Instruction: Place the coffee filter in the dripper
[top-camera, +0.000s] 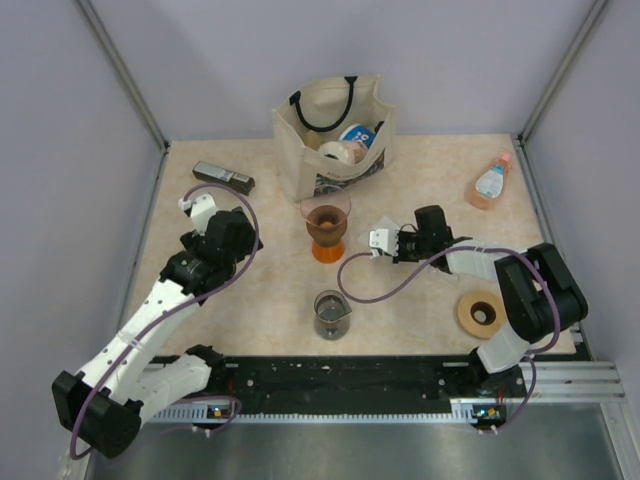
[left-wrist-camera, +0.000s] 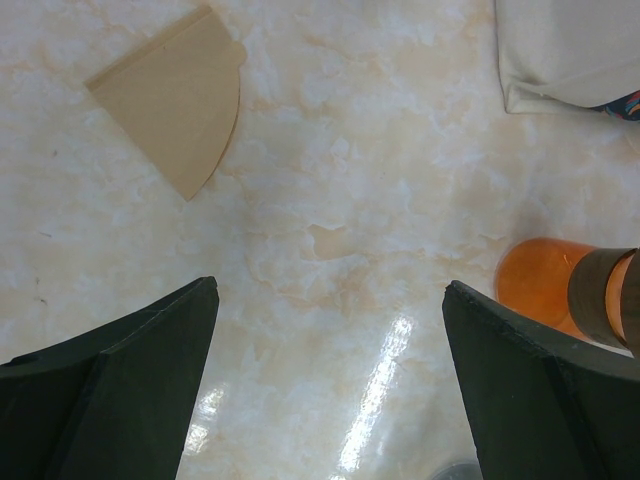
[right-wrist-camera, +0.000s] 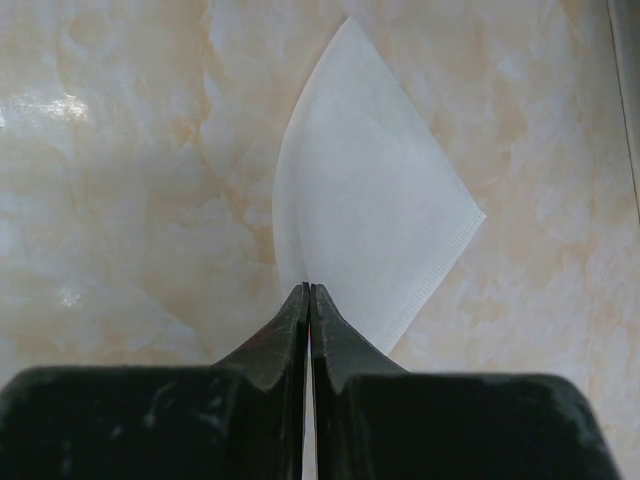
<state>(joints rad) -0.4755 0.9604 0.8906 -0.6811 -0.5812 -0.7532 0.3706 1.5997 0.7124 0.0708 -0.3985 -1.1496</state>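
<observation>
White paper filter (right-wrist-camera: 370, 220) was pinched at its near edge by the right hand (right-wrist-camera: 308, 288), fingers shut tight on the sheet w/ no gap showing. Task judged about halfway: pickup done, placement not.

From above, the filter (top-camera: 380, 240) sat just right of the dripper (top-camera: 326, 220), near but apart, and nothing white showed inside the cone. The dripper stood upright, mouth up, on an orange base (top-camera: 327, 250) mid-surface (top-camera: 270, 310), in front of a cloth bag (top-camera: 330, 140).

Left to do, by this reading: carry the filter over the rim, get it spread into a cone, lower it in, let go.

The filter looked flat and fan-shaped, with one straight side carrying a crimped seam and another edge curved. It looked thin and limp and prob. needs opening before it will seat. Couldn't tell if it hung clear of the surface or rested on it.

The left hand (left-wrist-camera: 330, 288) was spread wide, gripping nothing, over bare surface. A tan filter (left-wrist-camera: 175, 95) lay flat beyond it.
</observation>
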